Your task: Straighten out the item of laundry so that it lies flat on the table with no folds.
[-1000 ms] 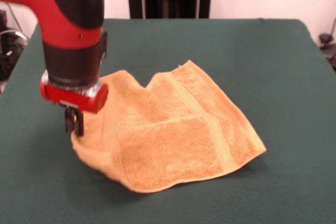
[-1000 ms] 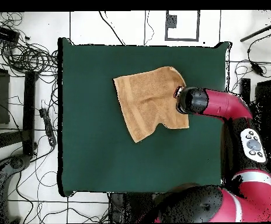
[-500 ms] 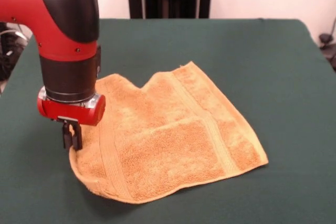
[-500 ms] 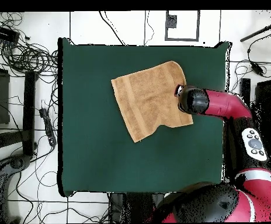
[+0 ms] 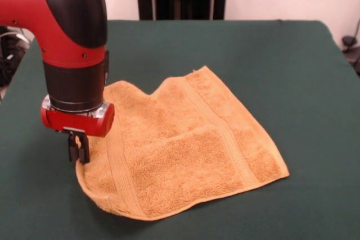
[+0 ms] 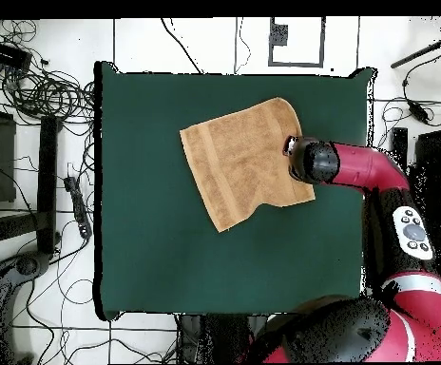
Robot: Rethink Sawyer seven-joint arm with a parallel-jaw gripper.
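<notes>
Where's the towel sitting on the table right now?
In the overhead view the towel lies on the table in its upper middle, with the end effector at its right edge.

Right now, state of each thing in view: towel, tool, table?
towel: mostly spread on the table, not fully flat; the far edge dips in a notch where a corner looks folded, and the near left edge seems slightly raised.
tool: low at the towel's left edge, fingers look close together; whether it pinches the cloth cannot be told.
table: green cover, bare around the towel.
</notes>
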